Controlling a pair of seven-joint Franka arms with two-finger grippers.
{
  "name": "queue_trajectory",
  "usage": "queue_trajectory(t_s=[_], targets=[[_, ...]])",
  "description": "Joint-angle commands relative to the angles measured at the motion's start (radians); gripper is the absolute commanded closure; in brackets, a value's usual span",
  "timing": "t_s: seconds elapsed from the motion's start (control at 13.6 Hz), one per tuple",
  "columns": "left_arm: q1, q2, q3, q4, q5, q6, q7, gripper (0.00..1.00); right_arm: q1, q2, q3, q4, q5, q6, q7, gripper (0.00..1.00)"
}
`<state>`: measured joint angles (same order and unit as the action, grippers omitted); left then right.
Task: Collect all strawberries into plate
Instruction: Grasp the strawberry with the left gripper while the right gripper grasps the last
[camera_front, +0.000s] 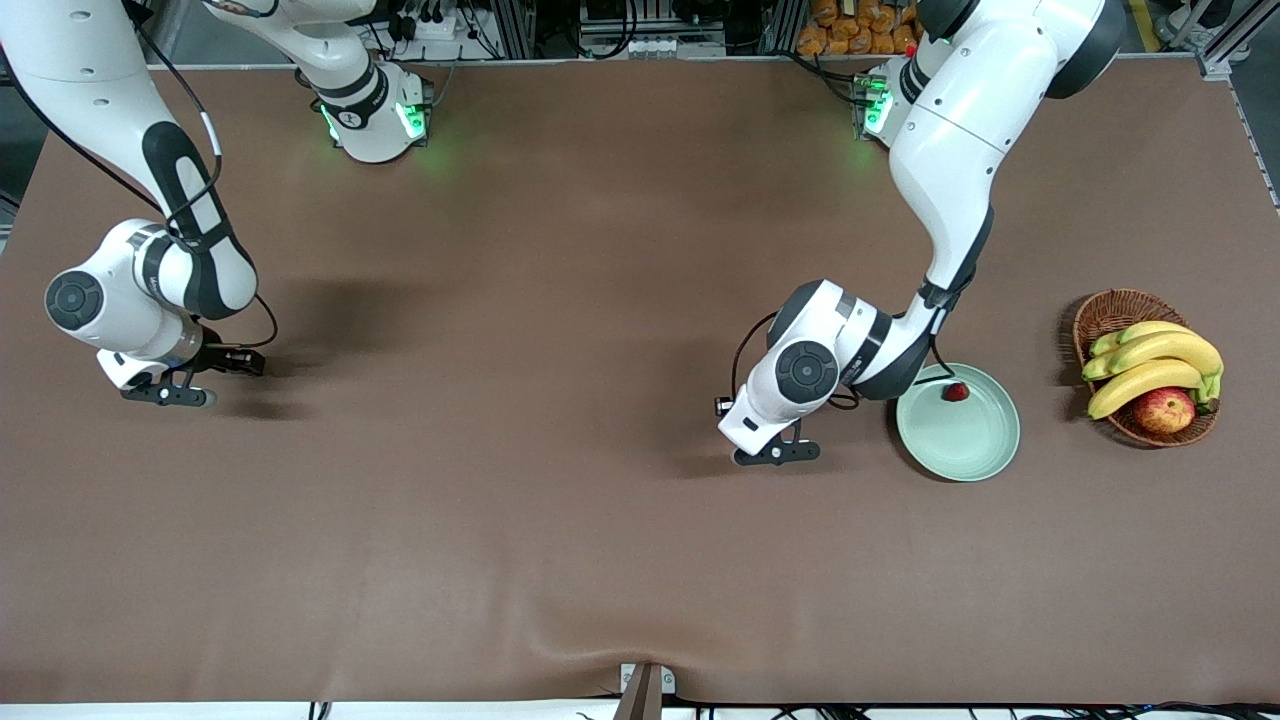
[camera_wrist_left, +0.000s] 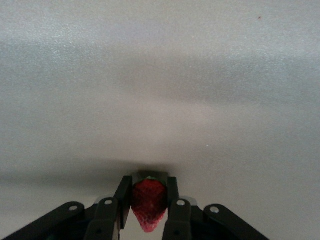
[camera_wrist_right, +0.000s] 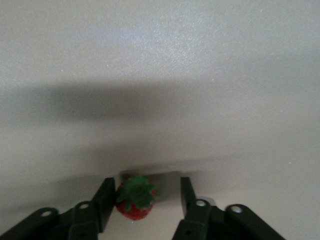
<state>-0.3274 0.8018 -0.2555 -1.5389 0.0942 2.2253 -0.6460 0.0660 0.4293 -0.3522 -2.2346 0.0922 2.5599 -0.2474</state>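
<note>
A pale green plate (camera_front: 962, 445) lies toward the left arm's end of the table, with one strawberry (camera_front: 956, 391) in it near its rim. My left gripper (camera_front: 778, 452) is low at the table just beside the plate. In the left wrist view the left gripper (camera_wrist_left: 148, 181) is shut on a second strawberry (camera_wrist_left: 148, 205), both fingers pressing its sides. My right gripper (camera_front: 170, 394) is down at the table at the right arm's end. The right gripper (camera_wrist_right: 146, 183) stands open around a third strawberry (camera_wrist_right: 134, 204), which touches one finger, with a gap to the other.
A brown wicker basket (camera_front: 1108, 312) with bananas (camera_front: 1150, 362) and a red-yellow apple (camera_front: 1164, 410) stands at the left arm's end, past the plate. Brown tabletop stretches between the two grippers.
</note>
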Motion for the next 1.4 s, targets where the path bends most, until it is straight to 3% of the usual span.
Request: queue_trajectory(t_s=[0.0, 0.07, 0.29, 0.44, 0.59, 0.74, 0.88, 1.11, 1.33], targets=[[0.010, -0.029, 0.004, 0.019, 0.030, -0.061, -0.024, 1.00, -0.015, -0.015, 0.016, -0.030, -0.008, 0.036, -0.007, 0.67], [0.020, -0.045, 0.002, 0.019, 0.030, -0.093, -0.020, 1.00, -0.015, -0.014, 0.018, -0.030, -0.008, 0.034, -0.006, 0.78], [0.076, -0.131, 0.001, 0.017, 0.030, -0.225, -0.015, 1.00, -0.012, -0.020, 0.036, -0.017, 0.001, 0.022, 0.008, 1.00], [0.122, -0.177, 0.001, 0.017, 0.030, -0.318, 0.024, 1.00, -0.003, -0.024, 0.056, 0.028, 0.009, -0.010, 0.051, 1.00], [0.177, -0.210, -0.001, 0.016, 0.030, -0.380, 0.083, 1.00, 0.018, -0.020, 0.062, 0.155, 0.018, -0.198, 0.115, 1.00], [0.226, -0.225, -0.002, 0.014, 0.030, -0.420, 0.146, 1.00, 0.026, -0.017, 0.090, 0.283, 0.081, -0.379, 0.172, 1.00], [0.260, -0.234, -0.004, -0.004, 0.030, -0.426, 0.186, 1.00, 0.055, -0.017, 0.096, 0.367, 0.136, -0.484, 0.247, 1.00], [0.294, -0.236, -0.001, -0.023, 0.033, -0.426, 0.219, 1.00, 0.139, -0.014, 0.114, 0.453, 0.213, -0.520, 0.441, 1.00], [0.350, -0.237, -0.001, -0.046, 0.064, -0.426, 0.299, 1.00, 0.170, 0.020, 0.208, 0.533, 0.290, -0.527, 0.682, 1.00]])
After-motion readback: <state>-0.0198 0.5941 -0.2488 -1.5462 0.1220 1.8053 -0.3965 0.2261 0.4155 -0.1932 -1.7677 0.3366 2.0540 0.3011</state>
